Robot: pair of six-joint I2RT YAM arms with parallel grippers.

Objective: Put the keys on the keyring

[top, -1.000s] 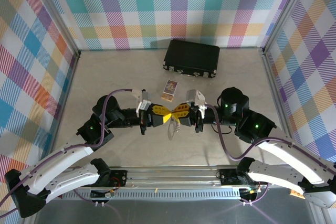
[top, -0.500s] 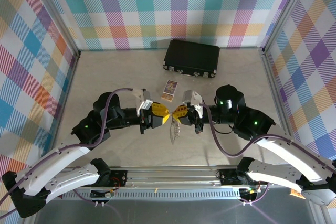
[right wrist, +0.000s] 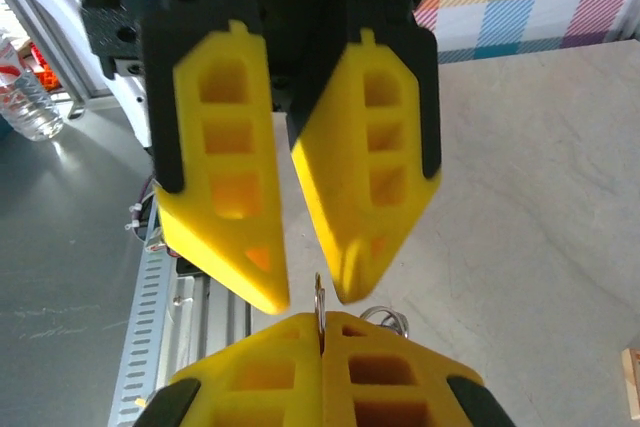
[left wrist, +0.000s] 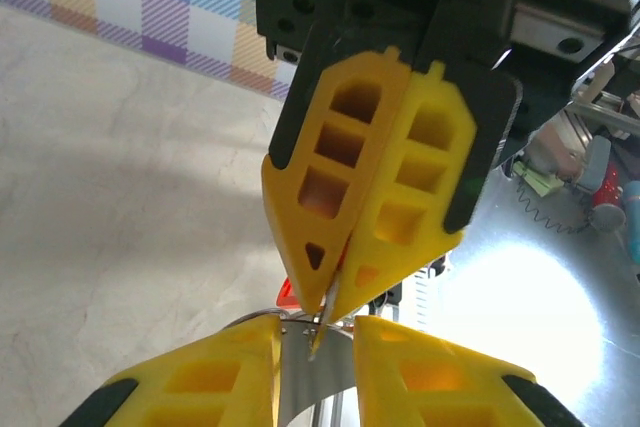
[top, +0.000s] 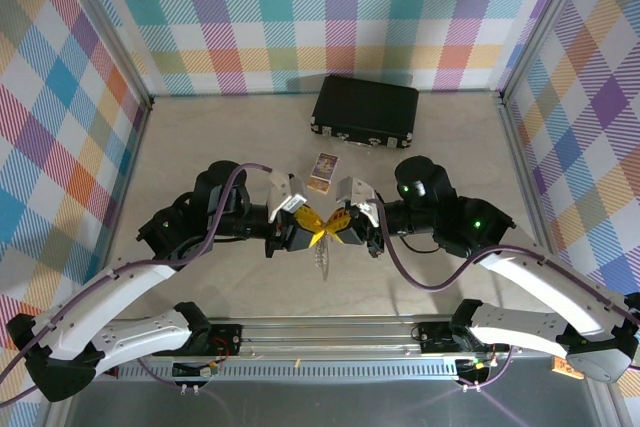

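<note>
My two grippers meet tip to tip above the table's front middle. The right gripper [top: 334,226] [right wrist: 322,319] is shut on the thin silver key [right wrist: 319,297] [left wrist: 322,315], held edge-on; its red tag [left wrist: 286,293] peeks out behind. The left gripper [top: 316,231] [left wrist: 318,332] has its fingers a little apart, with nothing pressed between them. The keyring [top: 322,259] hangs below the fingertips as a pale loop. The key's tip touches the keyring's top edge. A small ring [right wrist: 385,320] shows behind my right finger.
A black case [top: 365,110] lies at the back of the table. A small printed card [top: 323,171] lies just beyond the grippers. The metal rail [top: 320,332] runs along the near edge, and checked walls close in three sides.
Both wrists have swung while staying tip to tip, and the meeting point has drifted slightly toward the near edge. The hanging keyring now sits lower and more to the left.
</note>
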